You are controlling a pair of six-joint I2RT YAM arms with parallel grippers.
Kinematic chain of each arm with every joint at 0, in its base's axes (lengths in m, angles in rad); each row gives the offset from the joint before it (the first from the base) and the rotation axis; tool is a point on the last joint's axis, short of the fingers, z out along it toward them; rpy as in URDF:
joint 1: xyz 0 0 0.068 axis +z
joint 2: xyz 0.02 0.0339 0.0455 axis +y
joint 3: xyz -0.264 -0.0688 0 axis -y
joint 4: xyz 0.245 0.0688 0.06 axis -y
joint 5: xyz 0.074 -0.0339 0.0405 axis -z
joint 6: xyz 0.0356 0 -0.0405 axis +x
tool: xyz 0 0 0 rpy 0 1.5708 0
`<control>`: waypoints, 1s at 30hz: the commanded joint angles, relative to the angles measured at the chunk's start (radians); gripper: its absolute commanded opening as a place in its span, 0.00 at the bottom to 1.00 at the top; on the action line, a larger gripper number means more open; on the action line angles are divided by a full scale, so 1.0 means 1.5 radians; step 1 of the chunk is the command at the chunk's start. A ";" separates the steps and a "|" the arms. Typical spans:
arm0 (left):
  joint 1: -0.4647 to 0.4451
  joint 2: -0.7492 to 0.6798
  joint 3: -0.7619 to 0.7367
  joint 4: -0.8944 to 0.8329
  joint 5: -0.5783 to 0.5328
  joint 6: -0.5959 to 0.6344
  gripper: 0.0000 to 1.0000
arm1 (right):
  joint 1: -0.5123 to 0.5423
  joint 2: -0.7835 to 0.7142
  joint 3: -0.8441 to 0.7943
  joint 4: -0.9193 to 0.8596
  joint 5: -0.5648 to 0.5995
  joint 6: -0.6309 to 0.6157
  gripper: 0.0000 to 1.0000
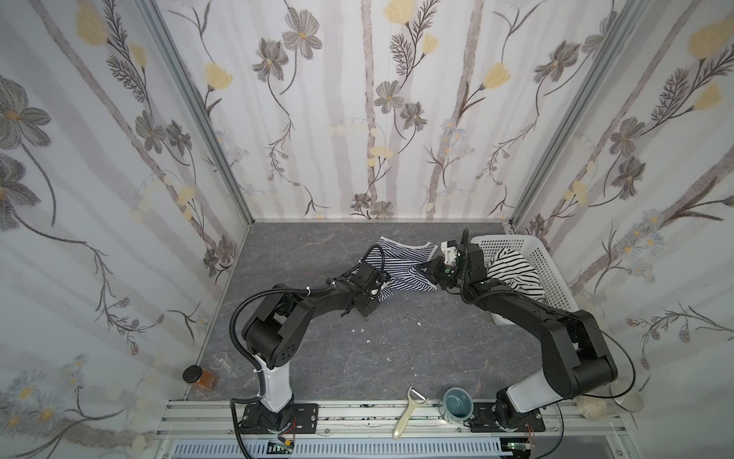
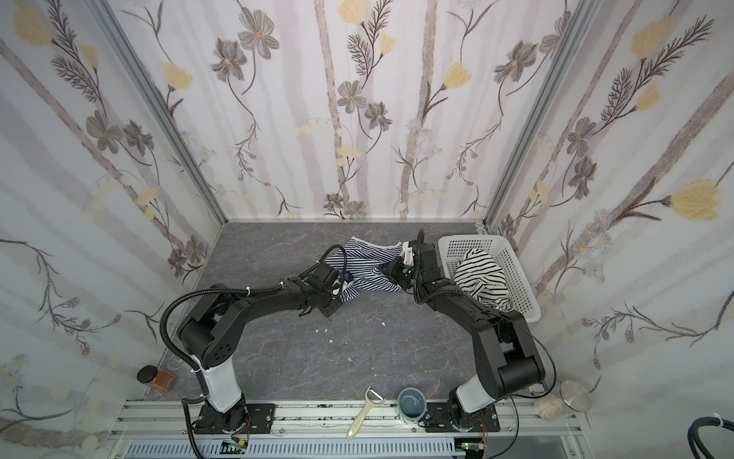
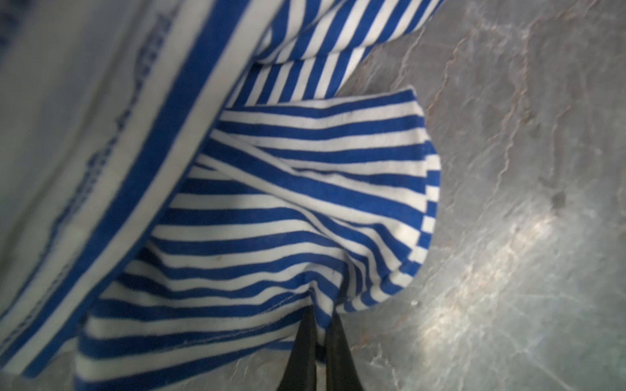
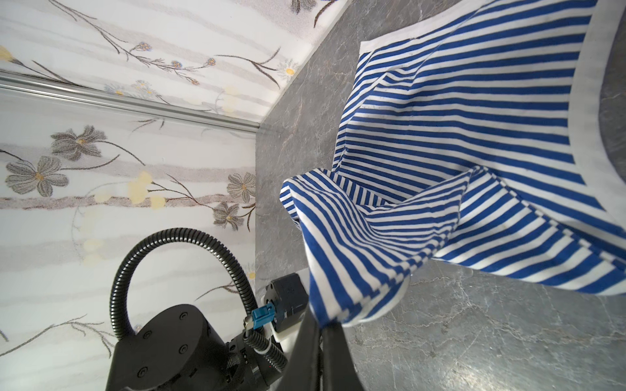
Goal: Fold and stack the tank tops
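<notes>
A navy-and-white striped tank top (image 1: 401,260) (image 2: 367,264) lies crumpled between my two grippers, on the grey tabletop at the back. My left gripper (image 3: 320,316) is shut on its near lower edge, with a pinch of cloth between the black fingers; in both top views it sits at the fabric's near left corner (image 1: 384,290) (image 2: 348,292). On the garment's right side, my right gripper (image 4: 320,326) (image 1: 428,271) (image 2: 392,271) is shut on a bunched corner. The second tank top (image 1: 512,270) (image 2: 480,274), white with wide black stripes, lies heaped in the basket.
A white perforated basket (image 1: 554,278) (image 2: 518,274) stands at the back right against the wall. On the front rail lie a peeler (image 1: 407,413) and a teal cup (image 1: 456,405). An amber jar (image 1: 198,377) sits front left, a glass jar (image 1: 595,407) front right. Small white scraps (image 1: 359,330) dot the table.
</notes>
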 commanded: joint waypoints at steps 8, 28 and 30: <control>0.081 -0.115 -0.065 -0.017 -0.120 0.130 0.00 | 0.000 -0.052 -0.011 -0.031 0.000 -0.035 0.00; 0.349 -0.232 -0.080 -0.003 -0.103 0.246 0.19 | -0.023 -0.162 -0.073 -0.179 -0.002 -0.134 0.00; 0.349 -0.256 -0.101 -0.004 -0.065 0.247 0.36 | -0.025 -0.161 -0.082 -0.182 -0.003 -0.140 0.00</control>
